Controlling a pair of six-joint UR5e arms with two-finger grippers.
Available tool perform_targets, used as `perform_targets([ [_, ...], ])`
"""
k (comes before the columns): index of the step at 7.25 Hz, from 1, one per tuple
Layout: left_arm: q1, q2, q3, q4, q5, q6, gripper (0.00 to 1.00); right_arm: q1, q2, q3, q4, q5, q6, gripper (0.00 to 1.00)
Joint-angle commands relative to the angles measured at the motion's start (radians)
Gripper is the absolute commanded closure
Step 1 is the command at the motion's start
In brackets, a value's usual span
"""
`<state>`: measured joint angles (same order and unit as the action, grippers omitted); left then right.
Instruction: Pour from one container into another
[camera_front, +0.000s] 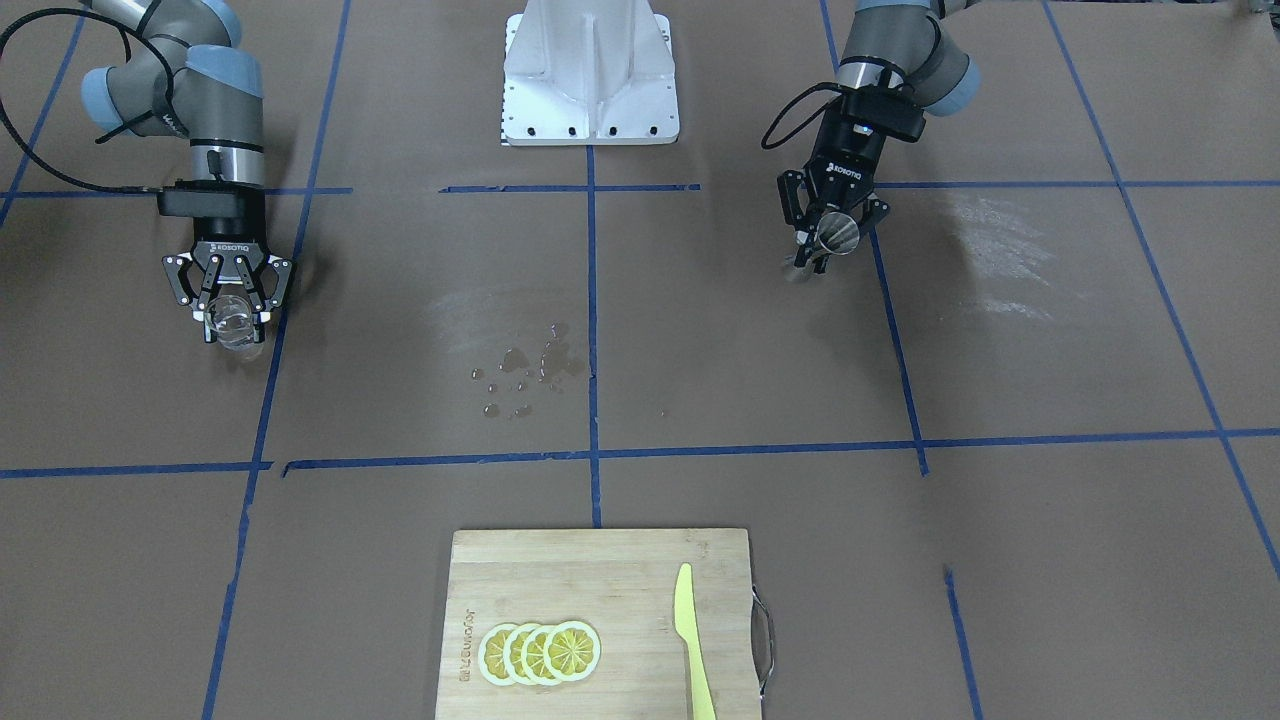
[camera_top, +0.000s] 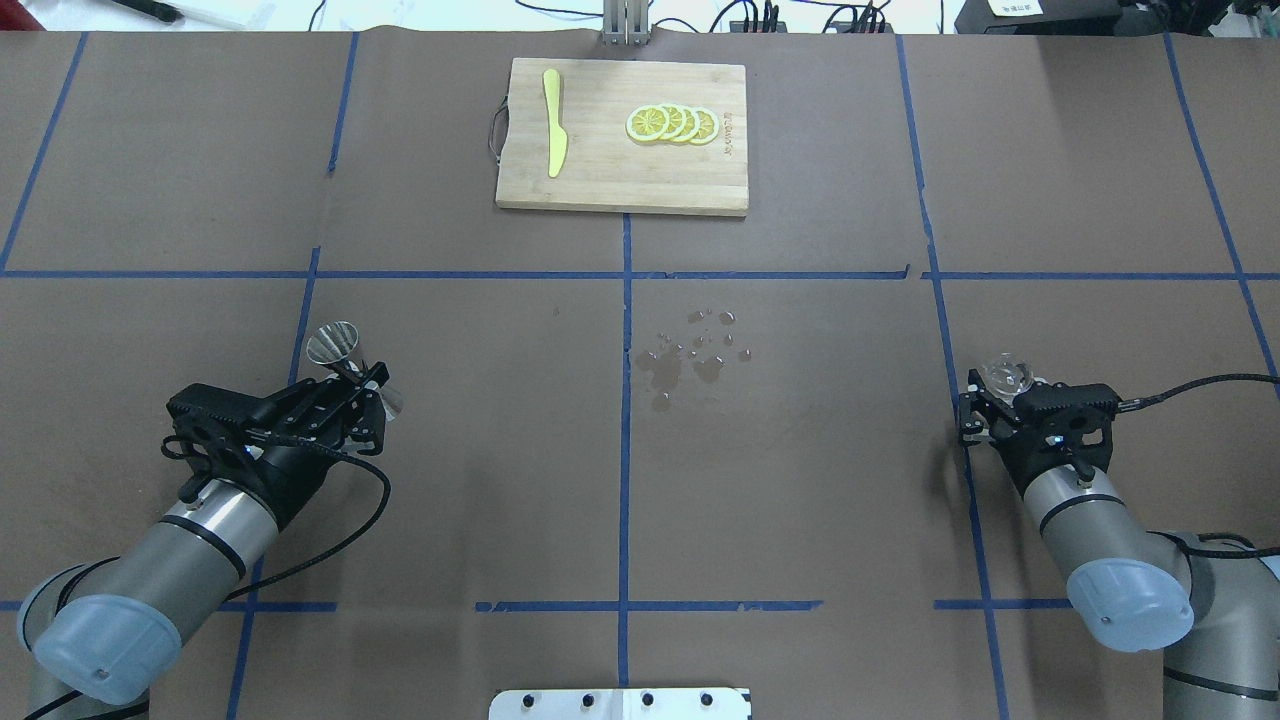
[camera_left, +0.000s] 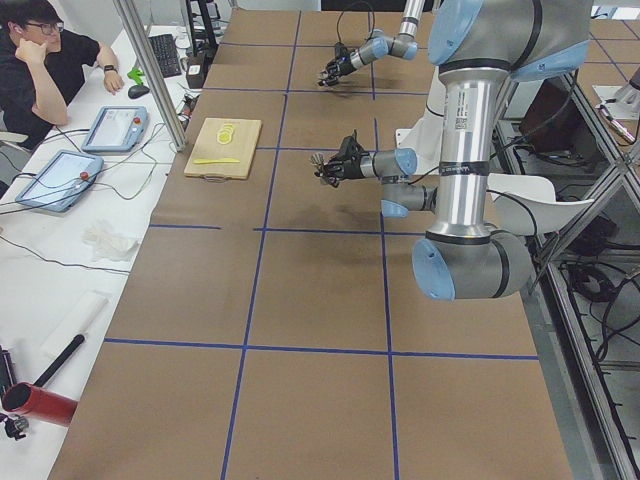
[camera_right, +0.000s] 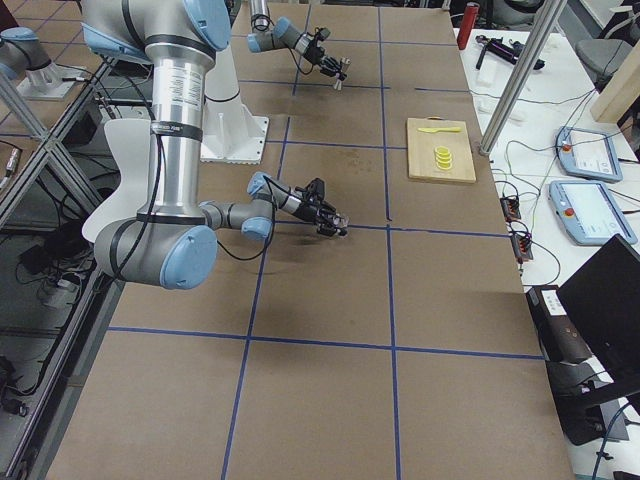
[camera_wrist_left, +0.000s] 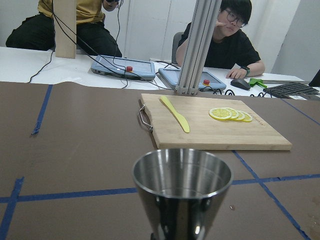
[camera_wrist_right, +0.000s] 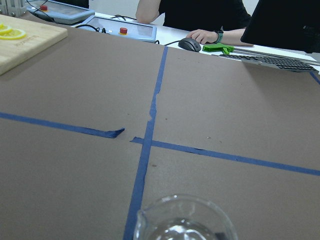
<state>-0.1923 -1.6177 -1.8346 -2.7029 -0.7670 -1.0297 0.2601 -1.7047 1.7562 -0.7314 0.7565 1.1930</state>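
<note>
The silver hourglass jigger (camera_top: 338, 345) is held at its waist by my left gripper (camera_top: 366, 384), which is shut on it, at the table's left. It looks tilted in the front view, jigger (camera_front: 836, 234) in left gripper (camera_front: 822, 245). The left wrist view shows its open mouth, jigger (camera_wrist_left: 182, 187), close up. The small clear glass cup (camera_top: 1005, 374) sits in my right gripper (camera_top: 1000, 392), shut on it, at the table's right. The front view shows the cup (camera_front: 233, 322) in the right gripper (camera_front: 230, 308); its rim, cup (camera_wrist_right: 182, 220), fills the right wrist view's bottom. The two containers are far apart.
Water drops (camera_top: 695, 352) lie spilled at the table's middle. A wooden cutting board (camera_top: 600, 180) with lemon slices (camera_top: 672, 123) and a yellow knife (camera_top: 553, 135) lies at the far edge. The white robot base (camera_front: 590, 75) stands between the arms. Operators sit beyond the table.
</note>
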Motion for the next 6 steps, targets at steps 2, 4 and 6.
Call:
perform_targets([
  [2, -0.006, -0.002, 0.000, 0.002, 0.000, 0.005, 1.00, 0.082, 0.000, 0.100, 0.003, 0.102, -0.093, 1.00],
  [4, 0.001, -0.087, 0.003, 0.011, -0.062, 0.105, 1.00, 0.103, 0.019, 0.158, 0.004, 0.154, -0.224, 1.00],
  [6, 0.005, -0.200, 0.052, 0.014, -0.068, 0.135, 1.00, 0.129, 0.124, 0.164, -0.003, 0.181, -0.457, 1.00],
])
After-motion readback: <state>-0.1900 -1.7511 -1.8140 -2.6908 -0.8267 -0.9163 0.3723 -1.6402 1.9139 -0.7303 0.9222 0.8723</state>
